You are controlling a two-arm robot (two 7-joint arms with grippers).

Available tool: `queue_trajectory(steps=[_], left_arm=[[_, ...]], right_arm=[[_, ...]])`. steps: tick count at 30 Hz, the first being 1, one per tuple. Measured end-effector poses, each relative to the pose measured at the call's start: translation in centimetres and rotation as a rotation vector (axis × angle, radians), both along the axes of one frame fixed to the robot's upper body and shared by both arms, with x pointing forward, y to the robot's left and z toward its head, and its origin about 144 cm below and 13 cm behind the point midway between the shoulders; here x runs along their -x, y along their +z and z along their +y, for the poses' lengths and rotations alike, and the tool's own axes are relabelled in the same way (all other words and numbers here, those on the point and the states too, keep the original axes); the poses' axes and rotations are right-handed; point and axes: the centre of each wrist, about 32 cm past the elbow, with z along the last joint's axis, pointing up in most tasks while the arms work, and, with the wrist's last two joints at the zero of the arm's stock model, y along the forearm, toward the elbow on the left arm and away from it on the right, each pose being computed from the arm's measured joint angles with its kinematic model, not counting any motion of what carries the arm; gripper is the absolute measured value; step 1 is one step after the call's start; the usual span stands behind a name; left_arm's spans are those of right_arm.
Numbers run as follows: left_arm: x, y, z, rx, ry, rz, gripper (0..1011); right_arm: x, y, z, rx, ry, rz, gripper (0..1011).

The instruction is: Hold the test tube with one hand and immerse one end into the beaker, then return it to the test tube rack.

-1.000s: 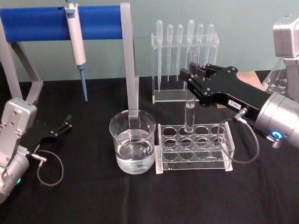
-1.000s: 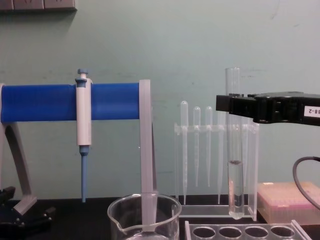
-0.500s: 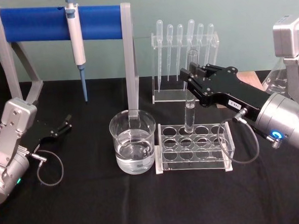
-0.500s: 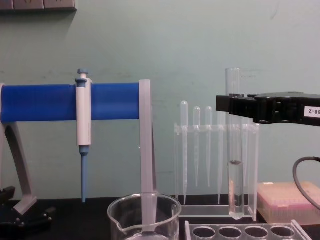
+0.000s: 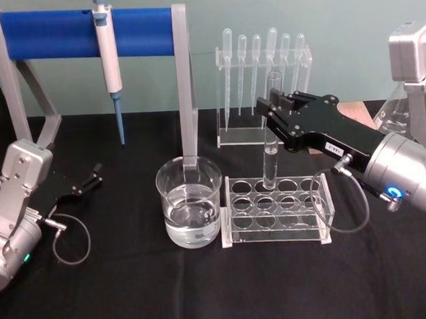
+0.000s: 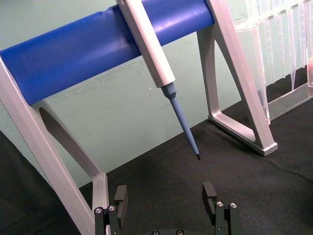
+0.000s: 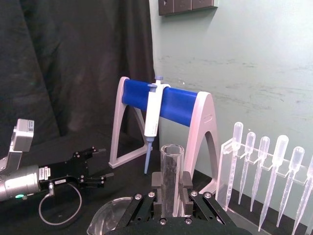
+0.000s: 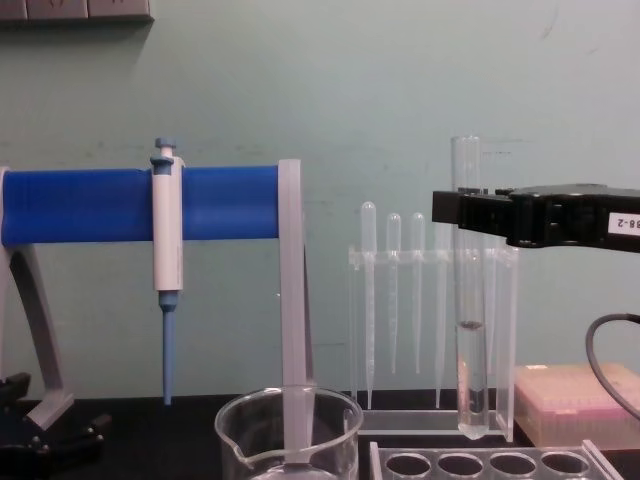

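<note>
The test tube [image 5: 270, 163] is a clear glass tube held upright, with a little liquid in its rounded bottom. My right gripper [image 5: 270, 120] is shut on its upper part, black fingers on either side. In the chest view the test tube [image 8: 468, 350] hangs with its bottom just above the clear tube rack [image 8: 480, 462], and the right gripper [image 8: 462, 208] comes in from the right. The right wrist view shows the tube's open rim [image 7: 171, 149] above the clamped fingers. The beaker [image 5: 190, 204], part filled with water, stands left of the rack. My left gripper [image 5: 91, 178] rests open on the black cloth, far left.
A blue-barred stand [image 5: 82, 34] at the back left carries a white pipette [image 5: 108, 61] with a blue tip. Behind the tube rack [image 5: 275, 235] stands a clear holder of bulb pipettes [image 5: 261, 55]. A pink box [image 8: 575, 400] and a glass flask [image 5: 390, 116] sit at the right.
</note>
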Motion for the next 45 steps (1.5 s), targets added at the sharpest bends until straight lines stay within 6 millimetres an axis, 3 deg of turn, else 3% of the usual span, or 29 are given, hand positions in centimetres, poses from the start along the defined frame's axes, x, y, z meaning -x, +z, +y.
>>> queue_trajectory(steps=[45], left_arm=[[0.0, 0.0, 0.0, 0.0, 0.0, 0.0, 1000]], right_arm=[[0.0, 0.0, 0.0, 0.0, 0.0, 0.0, 224]])
